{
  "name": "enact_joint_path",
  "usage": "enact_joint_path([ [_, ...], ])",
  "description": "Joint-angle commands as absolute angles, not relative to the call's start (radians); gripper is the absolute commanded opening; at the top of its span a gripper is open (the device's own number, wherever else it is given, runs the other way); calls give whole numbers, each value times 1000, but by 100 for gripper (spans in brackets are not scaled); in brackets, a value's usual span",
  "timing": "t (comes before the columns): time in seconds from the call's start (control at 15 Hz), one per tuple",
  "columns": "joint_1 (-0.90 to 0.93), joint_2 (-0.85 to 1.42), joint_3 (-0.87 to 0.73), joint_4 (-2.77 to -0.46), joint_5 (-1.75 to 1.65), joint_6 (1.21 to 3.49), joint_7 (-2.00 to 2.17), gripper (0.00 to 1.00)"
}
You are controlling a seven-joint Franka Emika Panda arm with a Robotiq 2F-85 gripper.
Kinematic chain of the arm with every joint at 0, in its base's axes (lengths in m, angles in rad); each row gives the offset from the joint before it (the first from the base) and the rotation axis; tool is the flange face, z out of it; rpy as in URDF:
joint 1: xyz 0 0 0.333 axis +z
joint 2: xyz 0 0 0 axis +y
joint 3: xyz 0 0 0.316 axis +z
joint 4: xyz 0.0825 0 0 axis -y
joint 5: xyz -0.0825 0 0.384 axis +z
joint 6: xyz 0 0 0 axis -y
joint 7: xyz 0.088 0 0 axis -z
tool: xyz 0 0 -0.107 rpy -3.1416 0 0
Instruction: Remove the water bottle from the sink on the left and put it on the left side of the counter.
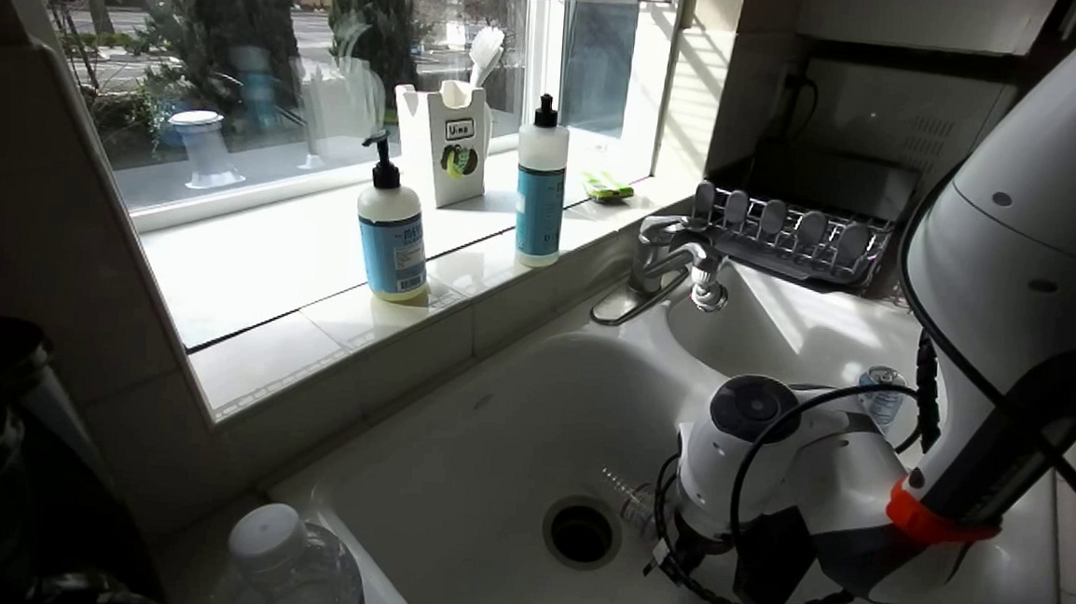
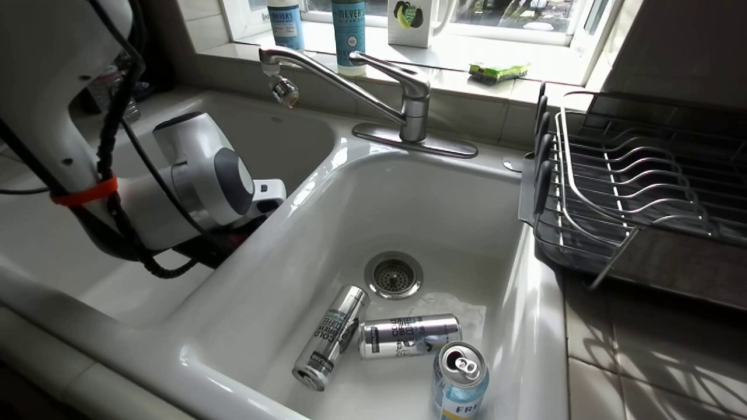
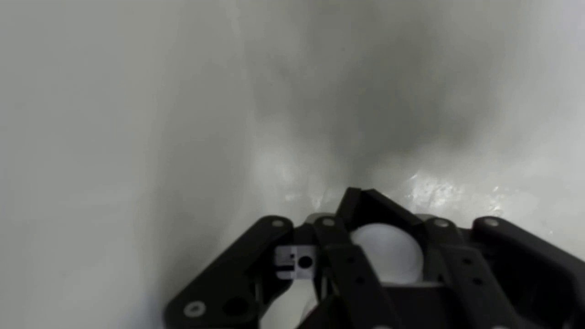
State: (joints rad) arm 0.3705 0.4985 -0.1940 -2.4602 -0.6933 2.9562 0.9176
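One water bottle (image 1: 637, 509) in sink (image 1: 452, 484), one pincer (image 1: 670, 560), three cans (image 2: 410, 336)

gripper (image 3: 384, 219): matt black, rounded links (image 3: 525, 251), a row of 4 pale screw heads (image 3: 328, 222), 1 silver block (image 3: 295, 256) amid the links | just behind the gripper: white shell (image 1: 719, 467), dark round joint cap (image 1: 756, 404) | farther up from the gripper: 1 orange band (image 1: 936, 516) | beside and behind the gripper I see black cables (image 1: 927, 386), smooth and ribbed
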Motion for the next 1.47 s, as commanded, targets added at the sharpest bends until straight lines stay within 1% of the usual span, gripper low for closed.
enact_joint_path([
  [0.0,301,432,-162,-2517,-681,2925,841,2],
  [0.07,291,421,-149,-2523,-677,2915,835,2],
  [0.27,202,359,-22,-2564,-596,2817,723,2],
  [0.53,124,254,124,-2610,-336,2705,451,2],
  [0.67,125,204,150,-2610,-183,2634,305,2],
  [0.93,139,120,193,-2569,10,2459,136,2],
  [1.2,171,39,200,-2510,9,2232,93,2],
  [1.4,193,-1,212,-2458,-12,2113,72,2],
])
